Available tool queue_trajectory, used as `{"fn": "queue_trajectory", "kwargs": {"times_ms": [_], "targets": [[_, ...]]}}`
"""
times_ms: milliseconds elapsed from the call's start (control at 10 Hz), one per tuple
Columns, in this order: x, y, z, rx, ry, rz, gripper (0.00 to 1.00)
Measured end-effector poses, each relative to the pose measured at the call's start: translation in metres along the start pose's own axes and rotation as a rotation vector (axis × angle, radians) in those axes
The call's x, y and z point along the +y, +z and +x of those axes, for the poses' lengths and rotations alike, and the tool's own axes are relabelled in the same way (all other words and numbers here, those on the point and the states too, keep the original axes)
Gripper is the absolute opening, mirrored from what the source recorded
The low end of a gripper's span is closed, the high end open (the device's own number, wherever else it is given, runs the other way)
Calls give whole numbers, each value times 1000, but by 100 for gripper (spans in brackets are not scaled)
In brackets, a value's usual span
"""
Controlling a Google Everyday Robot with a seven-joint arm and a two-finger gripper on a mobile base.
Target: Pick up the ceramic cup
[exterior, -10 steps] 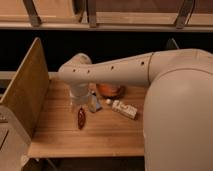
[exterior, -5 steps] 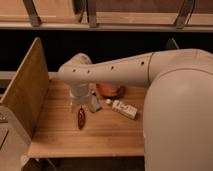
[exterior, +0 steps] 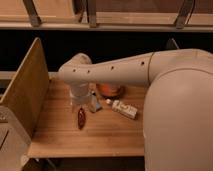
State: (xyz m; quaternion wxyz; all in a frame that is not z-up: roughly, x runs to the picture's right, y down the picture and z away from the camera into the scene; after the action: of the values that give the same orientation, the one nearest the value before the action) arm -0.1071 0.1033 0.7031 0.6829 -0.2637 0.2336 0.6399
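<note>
The ceramic cup [exterior: 111,90] is a squat, glossy orange-brown vessel on the wooden table, partly hidden behind my arm. My gripper [exterior: 93,103] hangs below the arm's wrist, just left of and in front of the cup, close above the table. My white arm reaches in from the right and covers the cup's upper part.
A white oblong box-like object [exterior: 124,108] lies right of the gripper. A slim dark red object [exterior: 81,118] lies in front of it. A wooden side panel [exterior: 24,90] stands along the table's [exterior: 100,137] left edge. Dark shelving runs behind.
</note>
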Motion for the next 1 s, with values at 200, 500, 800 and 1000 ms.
{"fn": "queue_trajectory", "kwargs": {"times_ms": [200, 500, 800, 1000], "targets": [[0, 0, 0, 0, 0, 0, 65], [0, 0, 0, -1, 0, 0, 65], [-2, -6, -13, -36, -54, -14, 65], [-24, -19, -37, -103, -147, -23, 65]]}}
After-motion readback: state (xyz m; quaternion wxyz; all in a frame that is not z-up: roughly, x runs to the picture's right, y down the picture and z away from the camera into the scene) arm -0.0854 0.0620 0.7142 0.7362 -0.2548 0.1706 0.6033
